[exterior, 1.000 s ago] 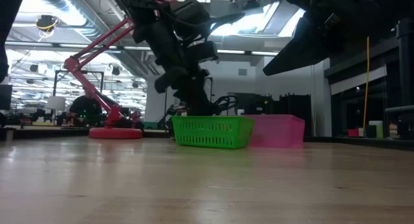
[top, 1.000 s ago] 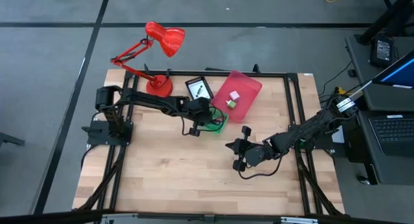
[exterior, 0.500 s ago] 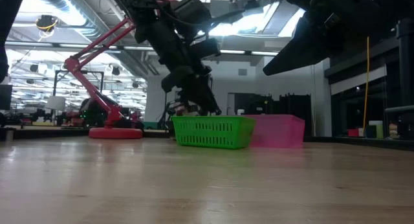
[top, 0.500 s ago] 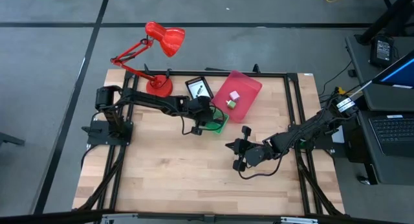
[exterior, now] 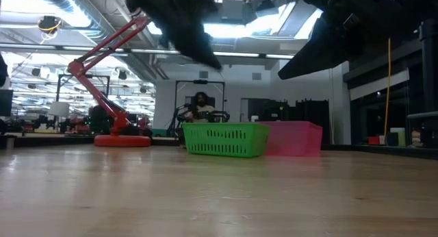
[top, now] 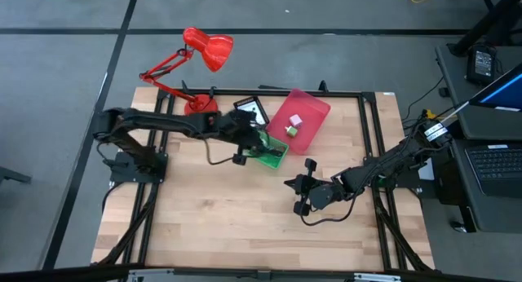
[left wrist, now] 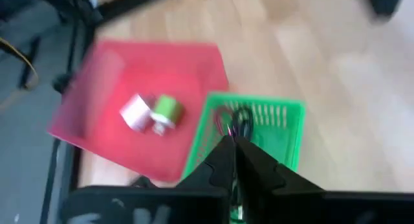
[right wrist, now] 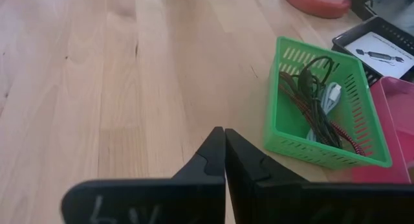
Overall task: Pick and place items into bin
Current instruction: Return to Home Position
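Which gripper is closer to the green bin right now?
Left. The left gripper hangs above the green bin, over its edge. The right gripper is farther off, over the table, with bare wood between it and the bin.

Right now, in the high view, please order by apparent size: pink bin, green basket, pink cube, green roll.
1. pink bin
2. green basket
3. pink cube and green roll: they look about alike, so no ranking.
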Motion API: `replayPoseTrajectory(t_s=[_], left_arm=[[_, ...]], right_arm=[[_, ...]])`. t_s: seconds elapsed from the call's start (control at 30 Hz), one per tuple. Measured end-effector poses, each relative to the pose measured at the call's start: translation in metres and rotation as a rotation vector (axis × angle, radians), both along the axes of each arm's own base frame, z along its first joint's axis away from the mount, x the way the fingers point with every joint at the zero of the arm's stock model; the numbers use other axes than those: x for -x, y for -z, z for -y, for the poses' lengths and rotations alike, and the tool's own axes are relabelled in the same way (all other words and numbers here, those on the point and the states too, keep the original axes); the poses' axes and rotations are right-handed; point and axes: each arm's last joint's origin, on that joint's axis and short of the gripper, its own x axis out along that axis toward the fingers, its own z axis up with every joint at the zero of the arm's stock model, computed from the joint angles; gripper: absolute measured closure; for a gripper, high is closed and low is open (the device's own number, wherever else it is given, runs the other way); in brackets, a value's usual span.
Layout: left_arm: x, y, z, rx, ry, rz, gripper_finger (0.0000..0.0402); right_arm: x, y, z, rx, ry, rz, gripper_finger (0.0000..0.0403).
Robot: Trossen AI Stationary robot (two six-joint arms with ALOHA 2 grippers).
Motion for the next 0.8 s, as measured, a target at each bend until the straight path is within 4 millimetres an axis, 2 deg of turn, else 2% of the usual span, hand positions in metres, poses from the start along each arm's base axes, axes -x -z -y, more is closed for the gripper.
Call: replayPoseTrajectory(t_s=[0.17,0.27,0.33,0.47,0.63,0.8], left_arm=[[0.024,-0.037,0.005,0.010,0.008,0.102,0.0399],[0.039,-0.049,0.008,0.058,0.002,0.110,0.0401],[0.048,-0.048,0.013,0.087,0.035,0.129,0.0401],[0.074,-0.022,0.023,0.154,0.067,0.177,0.0400],[0.114,0.020,0.030,0.184,-0.053,0.304,0.0400],[0.151,0.038,0.033,0.164,-0.093,0.476,0.0400]], right_arm=[[0.000,0.000,0.000,0.015,-0.010,-0.006,0.0402],[0.000,0.000,0.000,0.021,-0.014,-0.009,0.0402],[0.001,0.000,-0.001,0.022,-0.016,-0.011,0.0402],[0.001,0.001,0.000,0.030,-0.019,-0.019,0.0402],[0.001,0.001,-0.001,0.029,-0.018,-0.017,0.0402],[0.000,0.000,0.000,0.025,-0.016,-0.011,0.0402]])
